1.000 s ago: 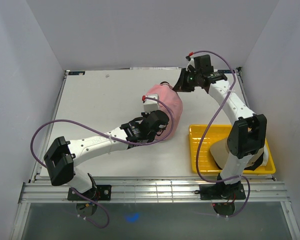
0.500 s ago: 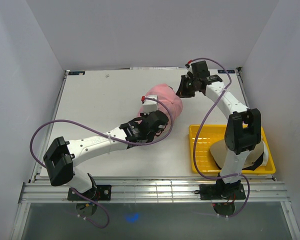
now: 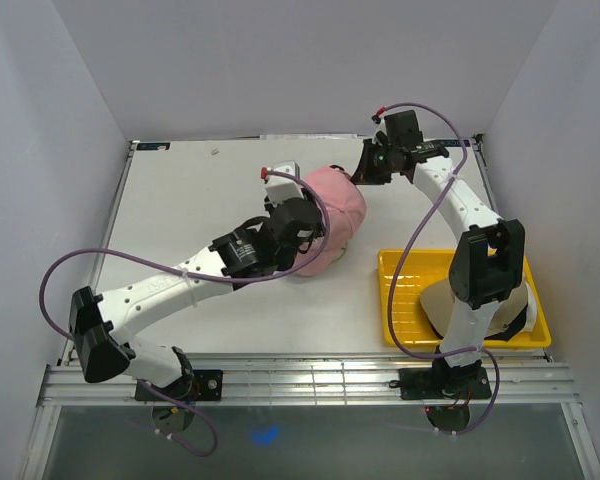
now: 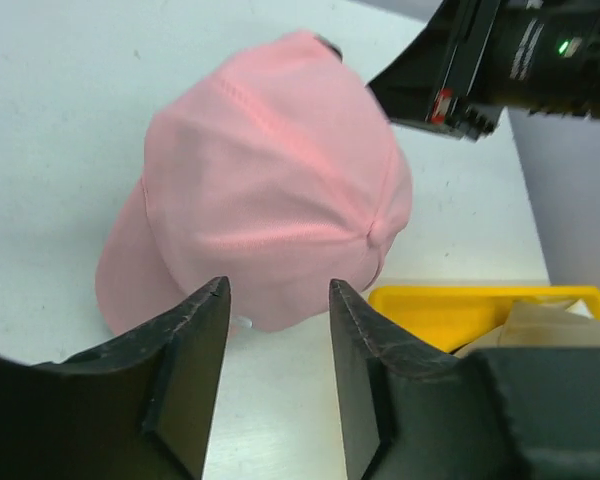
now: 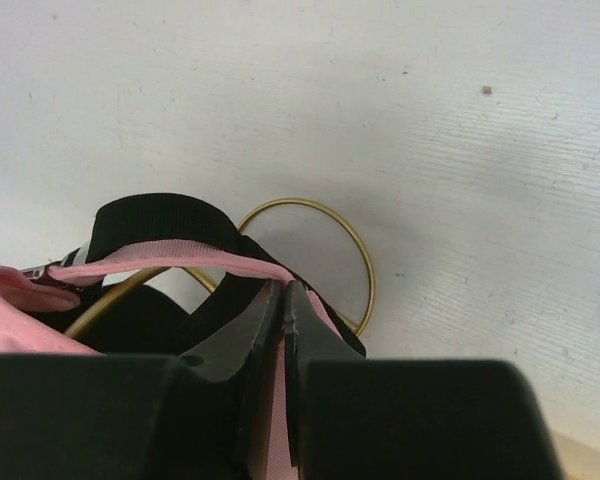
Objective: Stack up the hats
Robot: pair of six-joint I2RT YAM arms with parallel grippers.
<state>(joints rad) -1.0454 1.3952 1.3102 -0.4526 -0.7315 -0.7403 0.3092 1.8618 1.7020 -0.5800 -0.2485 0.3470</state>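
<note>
Fingers (image 4: 190,380) of the left gripper (image 4: 279,290) stand spread with nothing between them. In the left wrist view the pink hat (image 4: 270,180) sits at 12 o'clock from them, close but apart. The right gripper (image 5: 283,295) is pressed together on the pink hat's back strap, which crosses a black strap arch, apparently part of the same hat (image 5: 150,215). A gold wire ring (image 5: 368,265) shows just behind the two straps.

From above, the pink hat (image 3: 335,205) rests mid-table (image 3: 200,200), with its long axis running from the brim at about 7 o'clock to the strap at about 1 o'clock. The right gripper (image 3: 363,165) holds the 1 o'clock end, while the left arm reaches in from 8 o'clock toward the brim side. So the right arm is the only one in contact, and the left fingers face the crown's side rather than its ends.

The yellow tray (image 3: 390,300) lies at 4 o'clock from the pink hat, and a tan hat (image 3: 438,300) is in it (partly hidden by the right arm). Likely the pink hat is being positioned by its back strap. My guess is that the next step is freeing the strap, then fetching from the tray, which the right arm is nearer to.
</note>
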